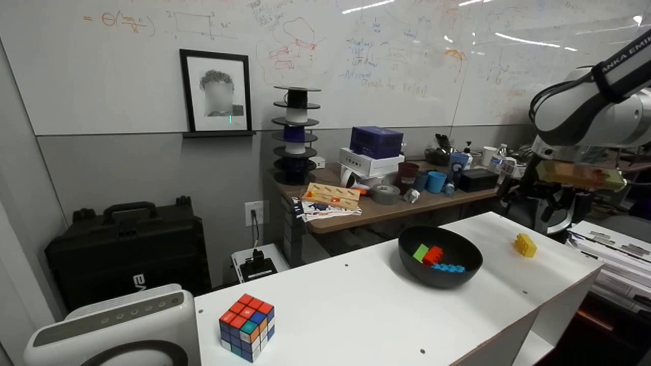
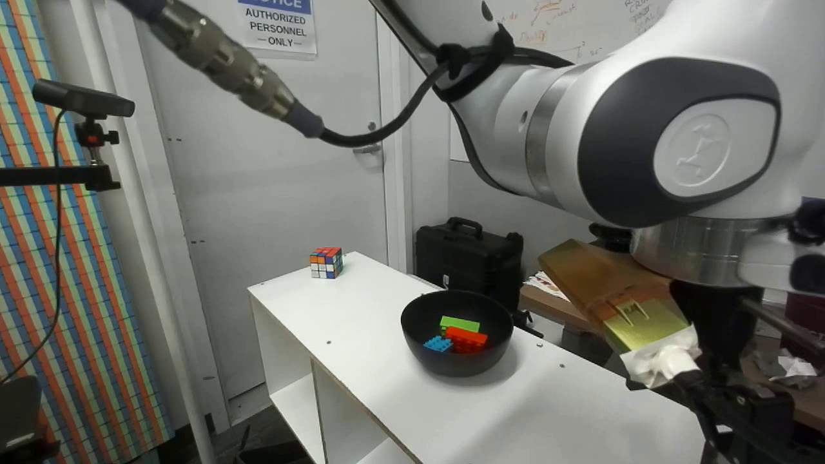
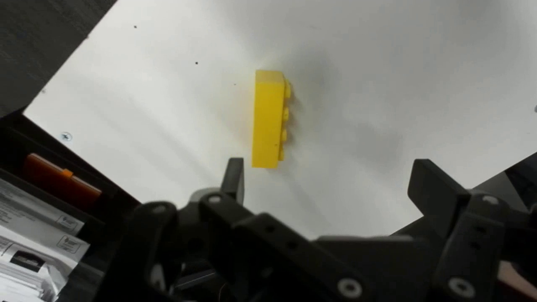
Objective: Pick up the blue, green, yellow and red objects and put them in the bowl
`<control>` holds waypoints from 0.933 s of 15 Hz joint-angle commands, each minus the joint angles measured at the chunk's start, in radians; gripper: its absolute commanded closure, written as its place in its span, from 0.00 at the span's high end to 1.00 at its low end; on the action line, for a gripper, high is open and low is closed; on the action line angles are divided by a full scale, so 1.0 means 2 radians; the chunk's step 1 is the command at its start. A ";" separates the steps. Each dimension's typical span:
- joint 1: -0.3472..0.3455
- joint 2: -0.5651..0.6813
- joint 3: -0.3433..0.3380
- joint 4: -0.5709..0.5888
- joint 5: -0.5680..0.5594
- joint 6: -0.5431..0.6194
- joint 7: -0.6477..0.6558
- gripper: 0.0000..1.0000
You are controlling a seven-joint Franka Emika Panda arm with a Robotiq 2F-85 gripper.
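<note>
Yellow block [image 1: 525, 245] lay on its side near a short edge of the surface [image 1: 346, 300], presumably last to gather, since the bowl [image 2: 454, 365] held green block [image 2: 460, 323], red block [image 2: 467, 340] and blue block [image 2: 438, 344]; empty fingers [image 3: 434, 191] stood wide, likely to straddle it.

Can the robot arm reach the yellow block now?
Probably yes: the gripper is open, and in the wrist view nothing shows between it and the yellow block on the white shelf top. It may need to shift sideways first, as it looks off-centre.
</note>
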 commanded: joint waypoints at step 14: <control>-0.038 0.031 0.032 0.007 0.040 -0.004 -0.022 1.00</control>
